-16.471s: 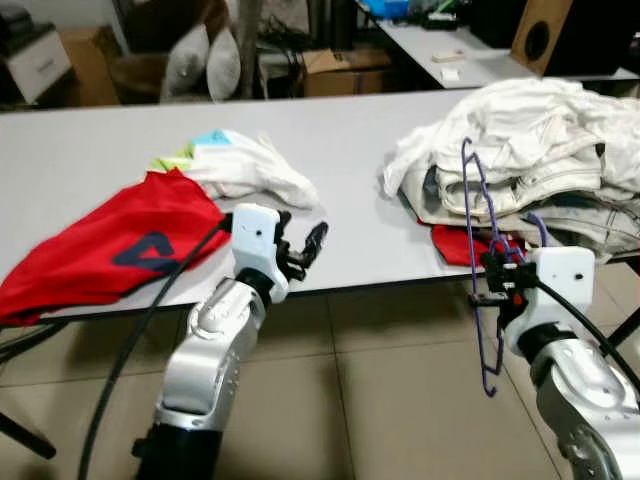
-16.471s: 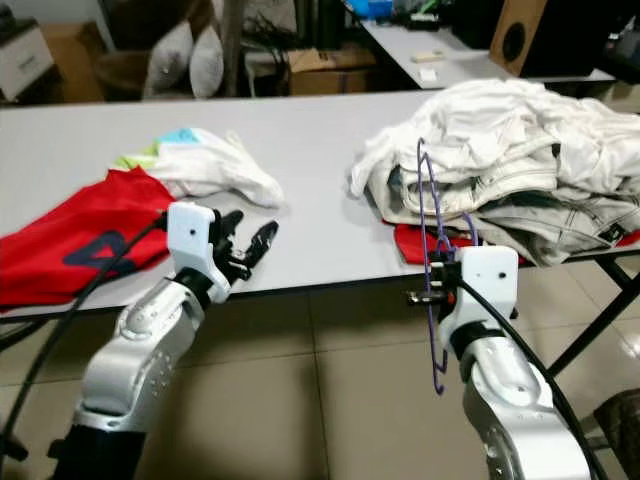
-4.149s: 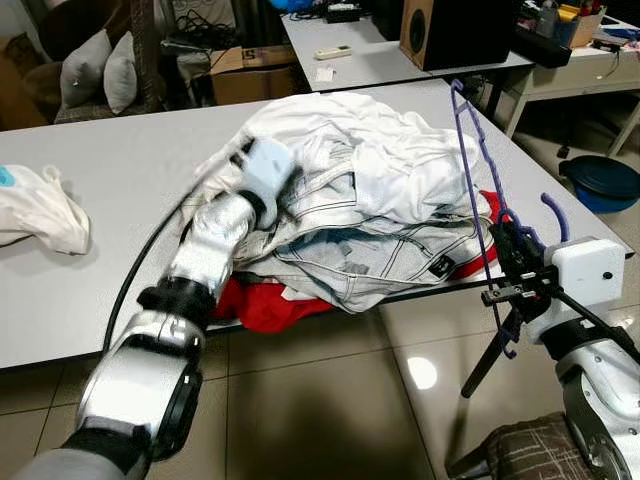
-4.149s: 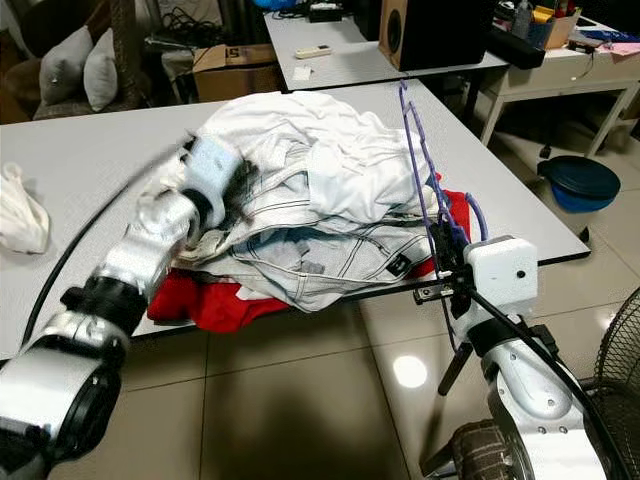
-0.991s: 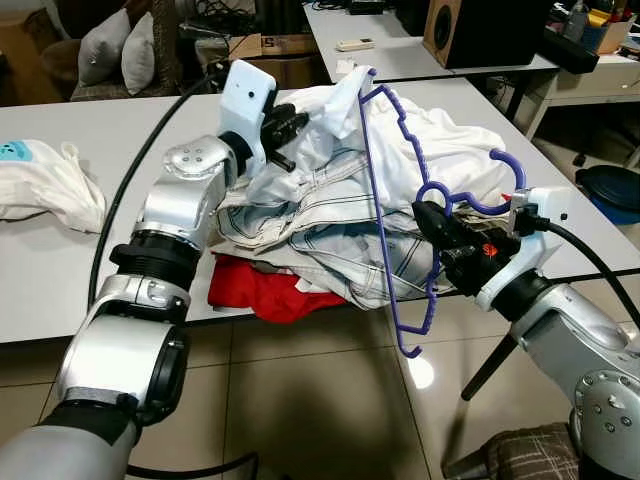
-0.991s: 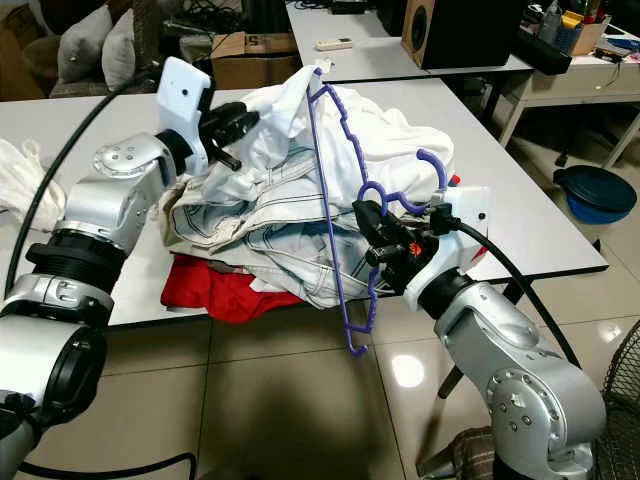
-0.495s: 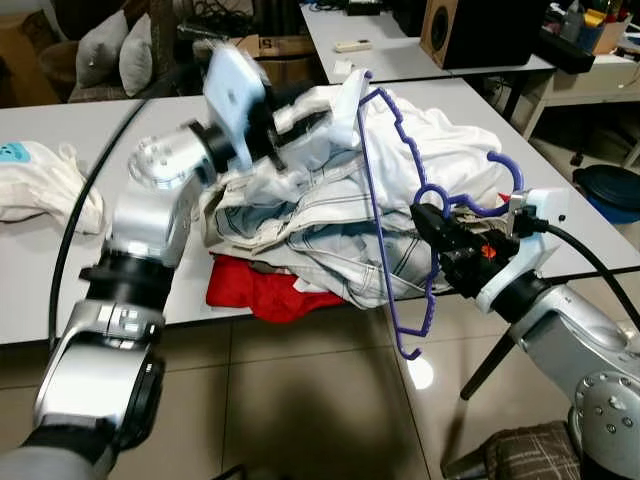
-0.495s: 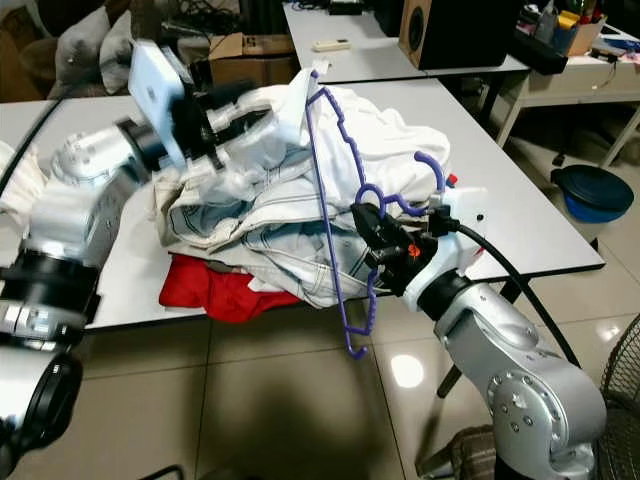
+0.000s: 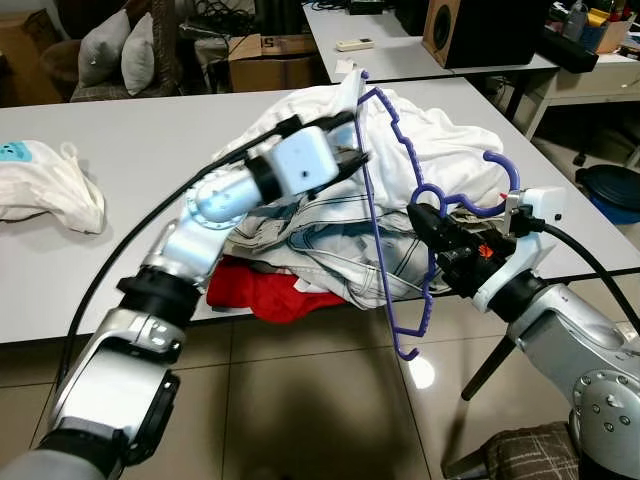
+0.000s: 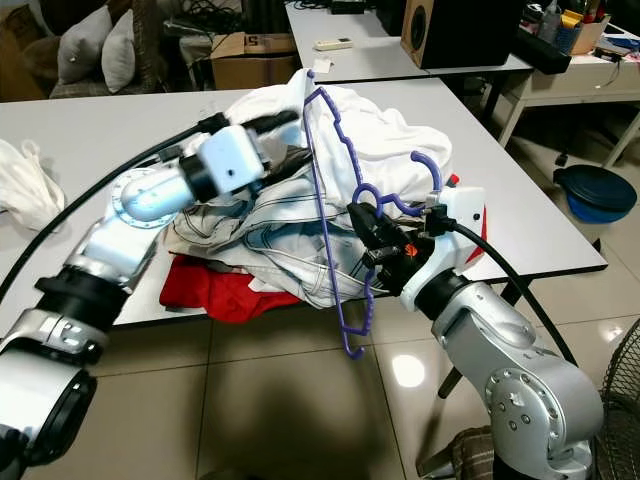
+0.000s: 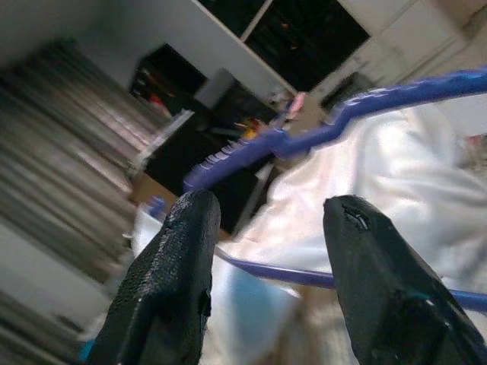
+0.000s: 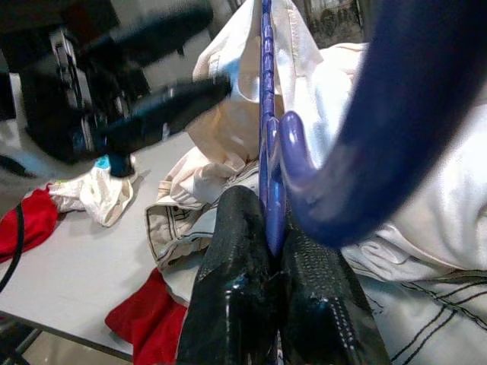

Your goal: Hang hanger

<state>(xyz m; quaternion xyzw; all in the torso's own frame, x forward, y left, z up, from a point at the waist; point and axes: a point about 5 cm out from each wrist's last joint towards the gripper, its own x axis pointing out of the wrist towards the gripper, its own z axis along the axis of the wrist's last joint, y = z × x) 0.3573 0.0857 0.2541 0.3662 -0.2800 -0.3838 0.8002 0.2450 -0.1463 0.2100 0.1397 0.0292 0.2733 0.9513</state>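
Room: tiled floor (image 9: 300,400), a long grey table (image 9: 130,150) across the middle, a second table (image 9: 400,55) behind it at about 1 o'clock with a black speaker (image 9: 480,30) on top, cushions (image 9: 120,50) and a cardboard box (image 9: 265,45) at 11 to 12 o'clock.
Table: a heap of white clothes (image 9: 430,150) lies near the centre and right end; a red garment (image 9: 260,290) pokes out from under the heap at the near edge.
Far left: a separate white garment (image 9: 50,190) lies well apart from the heap at 9 o'clock.
Hanger: a purple hanger (image 9: 385,200) stands roughly upright in front of the heap, its hook (image 9: 480,185) curling at 3 o'clock, its lowest bend hanging past the table edge above the floor.
Right gripper: right gripper (image 12: 266,251) sits at 4 o'clock from the heap, fingers pressed tight together on the hanger just below the hook, holding it off the table.
Left gripper: left gripper (image 11: 262,274) reaches over the heap toward the upper part of the hanger at 12 o'clock; its fingers (image 11: 175,274) stand spread apart with a purple bar of the hanger running across the gap between them, white cloth behind. Nothing is clamped in the left gripper.
Cables: black cables (image 9: 130,260) run along both silver arms.
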